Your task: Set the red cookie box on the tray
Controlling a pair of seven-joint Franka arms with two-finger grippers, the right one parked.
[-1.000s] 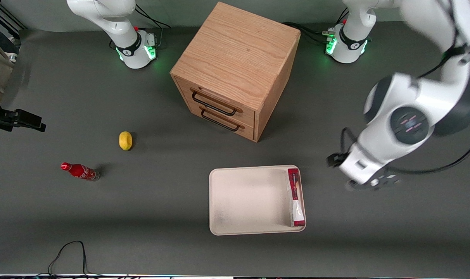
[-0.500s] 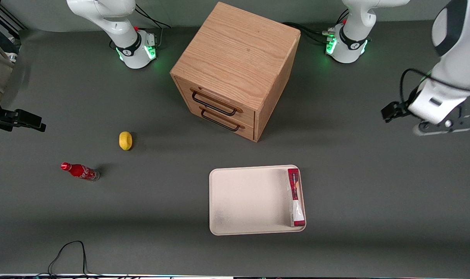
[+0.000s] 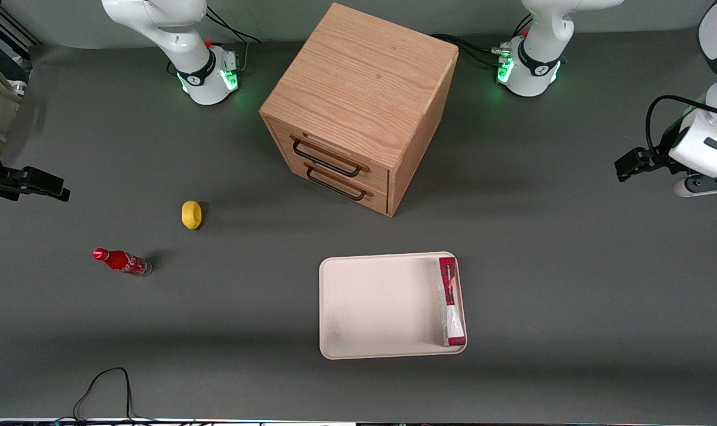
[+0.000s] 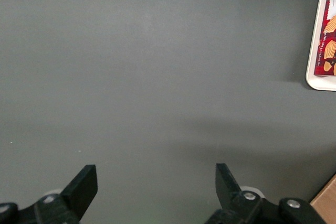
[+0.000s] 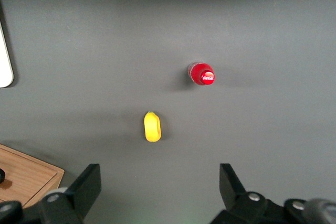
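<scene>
The slim dark-red cookie box (image 3: 451, 302) is laid flat in the cream-white rectangular tray (image 3: 376, 305), against its rim toward the working arm; the black two-finger gripper (image 4: 156, 182) is held wide open, empty, well apart from the tray

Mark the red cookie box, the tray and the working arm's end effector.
red cookie box (image 3: 451, 300): front view, middle of its top face.
tray (image 3: 370, 305): front view, bare floor.
end effector (image 4: 156, 186): left wrist view, midway between open fingertips, above bare table.
</scene>
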